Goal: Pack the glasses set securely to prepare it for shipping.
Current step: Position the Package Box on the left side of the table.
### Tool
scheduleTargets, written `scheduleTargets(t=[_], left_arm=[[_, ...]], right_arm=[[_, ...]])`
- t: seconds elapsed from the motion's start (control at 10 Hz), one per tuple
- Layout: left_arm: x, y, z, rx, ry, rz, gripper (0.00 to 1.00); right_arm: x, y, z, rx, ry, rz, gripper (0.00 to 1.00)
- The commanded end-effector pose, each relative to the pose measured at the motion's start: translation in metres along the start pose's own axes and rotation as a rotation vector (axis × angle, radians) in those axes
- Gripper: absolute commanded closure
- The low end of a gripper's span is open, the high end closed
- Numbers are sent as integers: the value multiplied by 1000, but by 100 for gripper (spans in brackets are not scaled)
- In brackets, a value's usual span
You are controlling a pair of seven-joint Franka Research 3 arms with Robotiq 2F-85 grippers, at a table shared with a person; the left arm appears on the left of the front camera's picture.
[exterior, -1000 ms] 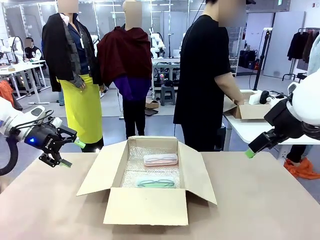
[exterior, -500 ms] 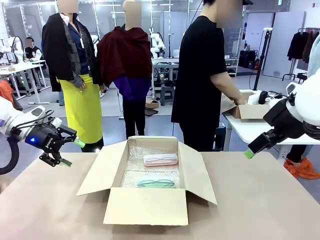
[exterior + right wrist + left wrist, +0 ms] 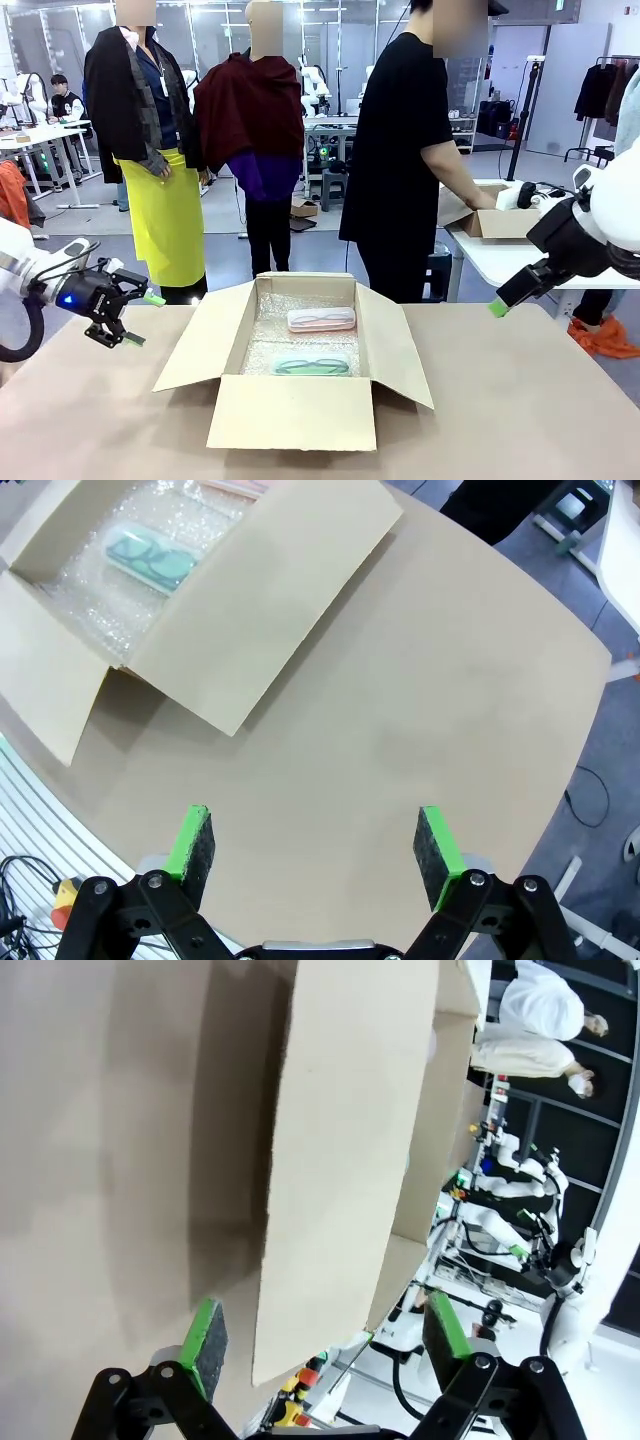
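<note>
Landmark: cardboard box [image 3: 292,412], 4 flaps open, mid-table [image 3: 530,410].
Glasses case [image 3: 321,319]: inside the box at its far end, flat on the bubble wrap [image 3: 268,338] lining.
Glasses [image 3: 311,366]: inside the box at its near end, close to the case but apart from it. They have wrap beneath for cushioning and nothing over them.
Left gripper [image 3: 144,319]: just outside the box's left flap, above the table, fingers spread wide with nothing between. It faces the flap's outer side, likely staged to fold it in.
Right gripper [image 3: 315,842]: well off the box's right side, raised, spread, empty.
Person [image 3: 400,150]: beyond the box's far side, hands at another table.
Judgement: contents loaded; the 4 flaps remain. The loose items may slide.
</note>
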State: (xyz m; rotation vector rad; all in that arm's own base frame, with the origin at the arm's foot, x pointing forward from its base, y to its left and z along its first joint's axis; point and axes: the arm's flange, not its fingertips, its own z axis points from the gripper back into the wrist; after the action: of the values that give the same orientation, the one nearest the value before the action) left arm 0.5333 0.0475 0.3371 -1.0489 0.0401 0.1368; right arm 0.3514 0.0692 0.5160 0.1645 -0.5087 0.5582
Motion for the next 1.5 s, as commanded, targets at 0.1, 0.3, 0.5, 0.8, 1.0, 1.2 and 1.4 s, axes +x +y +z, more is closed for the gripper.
scheduleTargets(t=[0.1, 0.3, 0.5, 0.8, 1.0, 1.2, 1.4], left_arm=[[26, 23, -19, -92, 41, -24, 0], [33, 38, -39, -155, 64, -63, 0], [33, 46, -54, -215, 82, -82, 0], [24, 45, -80, -314, 149, -138, 0], [16, 44, -86, -359, 140, -147, 0], [10, 41, -90, -400, 113, -170, 59], [10, 39, -85, -435, 87, -184, 100]], right_arm=[[0, -1, -1, -9, -6, 8, 0], [0, -1, -1, -9, -6, 8, 0], [0, -1, -1, -9, -6, 8, 0], [0, -1, -1, -9, -6, 8, 0], [0, -1, -1, -9, -6, 8, 0], [0, -1, -1, -9, -6, 8, 0], [0, -1, -1, -9, -6, 8, 0]])
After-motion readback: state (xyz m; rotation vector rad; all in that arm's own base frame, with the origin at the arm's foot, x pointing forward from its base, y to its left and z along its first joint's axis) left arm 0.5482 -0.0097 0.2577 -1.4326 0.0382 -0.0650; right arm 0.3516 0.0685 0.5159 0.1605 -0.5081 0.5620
